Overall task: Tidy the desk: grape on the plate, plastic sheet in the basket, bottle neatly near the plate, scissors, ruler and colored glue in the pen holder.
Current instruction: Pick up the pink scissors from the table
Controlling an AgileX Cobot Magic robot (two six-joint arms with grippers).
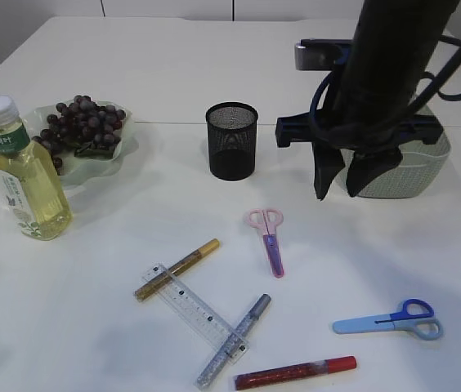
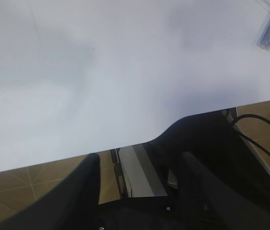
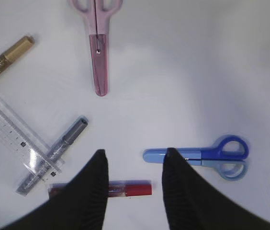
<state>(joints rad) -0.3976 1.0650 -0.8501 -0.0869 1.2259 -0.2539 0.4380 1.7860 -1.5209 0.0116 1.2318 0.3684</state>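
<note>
Fingers (image 3: 132, 165) apart, above the table

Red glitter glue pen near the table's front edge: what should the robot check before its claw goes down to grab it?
1. Right claw open, nothing held: ok.
2. Right claw above the red glitter glue pen: not yet, though pen shows between its fingers.
3. Pen free of neighbours: ok, the silver glitter glue pen and clear plastic ruler lie apart from it.
4. Blue-handled scissors out of the way: cannot tell, their tip lies near one finger.
5. Black mesh pen holder upright and empty: ok.
6. Left claw out of the way: ok, at the table's edge.
</note>
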